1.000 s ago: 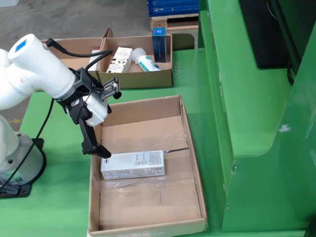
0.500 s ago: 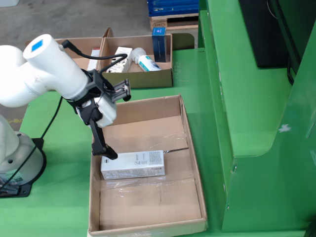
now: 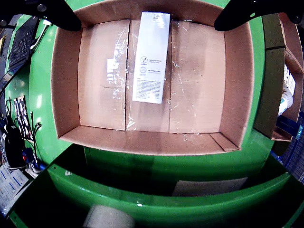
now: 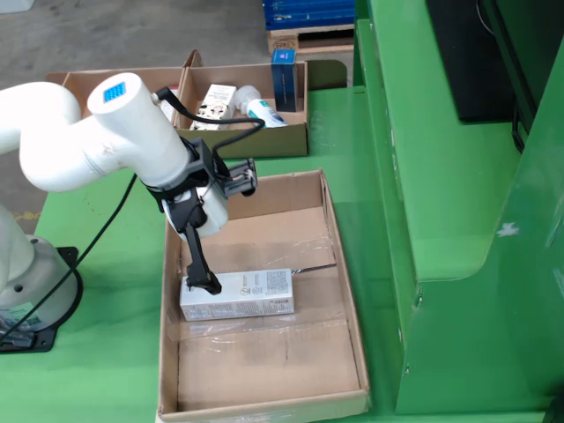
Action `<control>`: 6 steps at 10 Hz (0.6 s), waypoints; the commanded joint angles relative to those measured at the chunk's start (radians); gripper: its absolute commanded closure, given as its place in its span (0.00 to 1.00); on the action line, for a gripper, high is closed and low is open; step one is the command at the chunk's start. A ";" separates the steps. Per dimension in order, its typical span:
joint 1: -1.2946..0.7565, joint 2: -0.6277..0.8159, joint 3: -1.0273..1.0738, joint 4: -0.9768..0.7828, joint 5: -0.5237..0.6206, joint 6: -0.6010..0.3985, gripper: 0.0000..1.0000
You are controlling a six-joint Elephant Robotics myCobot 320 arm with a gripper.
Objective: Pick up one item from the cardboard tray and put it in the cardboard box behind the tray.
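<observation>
Over the last second our arm (image 4: pixel 88 132) has swung in from the tray's left edge, as the fixed view shows it, and now hangs over the tray (image 4: pixel 348 291) itself; the lower finger tip, which sat at the carton's end corner a second ago, is now over the left end of the carton (image 4: pixel 238 294) — still well above it, not touching.

The carton has not shifted; it lies flat on the tray floor, long side across the tray in the fixed view, roughly mid-tray and close to the left wall. In the wrist view the same carton (image 3: pixel 152 57) runs straight up the middle of the picture, and the fingers (image 3: pixel 52 12) stand wide apart, one dark tip in each upper corner, with the carton's near end between them; nothing is clamped yet.

We read this as the approach still under way: the gripper (image 4: pixel 207 264) is lined up over the carton's end and the grasp has not begun. What is left is to come down, close across the narrow width and lift; then carry it to the box (image 4: pixel 251 141) behind the tray, which already holds a few items.

One concern — the hold would be at the very end of a long carton, so it may tip or swing when it leaves the floor; the tray's left wall is also near the outer finger.
</observation>
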 commanded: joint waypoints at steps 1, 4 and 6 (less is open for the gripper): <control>-0.005 -0.119 0.144 -0.013 0.012 -0.013 0.00; -0.014 -0.139 0.096 0.061 0.005 -0.018 0.00; -0.014 -0.142 0.079 0.083 0.002 -0.018 0.00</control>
